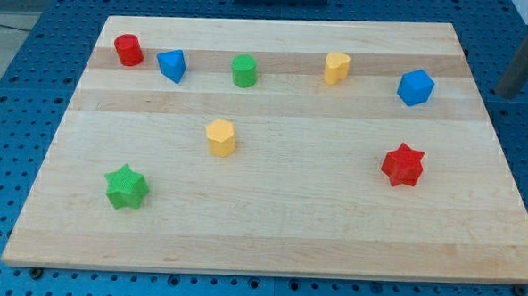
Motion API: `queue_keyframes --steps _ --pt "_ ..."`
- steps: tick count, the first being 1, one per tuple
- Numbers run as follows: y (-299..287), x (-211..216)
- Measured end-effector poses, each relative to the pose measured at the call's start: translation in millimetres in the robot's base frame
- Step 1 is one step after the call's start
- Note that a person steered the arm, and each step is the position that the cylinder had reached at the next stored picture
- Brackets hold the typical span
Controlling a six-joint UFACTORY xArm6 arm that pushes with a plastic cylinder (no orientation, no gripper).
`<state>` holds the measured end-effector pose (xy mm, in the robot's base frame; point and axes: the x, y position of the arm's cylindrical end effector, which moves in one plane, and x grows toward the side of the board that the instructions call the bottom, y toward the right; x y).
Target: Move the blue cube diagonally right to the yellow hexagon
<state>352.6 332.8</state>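
Our tip [509, 93] carried no fingers, so nothing was grasped; the rod hung off the board [269, 246], beyond its right edge near the view's top, well apart from every block. The blue cube [416, 88] sat nearest it, at the board's upper right. The yellow hexagon [221, 137] lay left of centre. Along the top row stood a red cylinder [128, 49], a blue block [172, 65], a green cylinder [243, 71] and a yellow block [336, 68]. A red star [402, 165] lay below the cube; a green star [126, 187] lay lower left.
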Motion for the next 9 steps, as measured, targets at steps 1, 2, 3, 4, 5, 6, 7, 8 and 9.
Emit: queue_keyframes --steps 1,2,3,4,5,6,7,8,9 --pt "0 9" --pt "4 20" --pt "-13 56" --pt "-69 26" --pt "-73 0" --pt "-119 0" --pt "-119 0" --pt "-124 -1" --pt "-160 -9"
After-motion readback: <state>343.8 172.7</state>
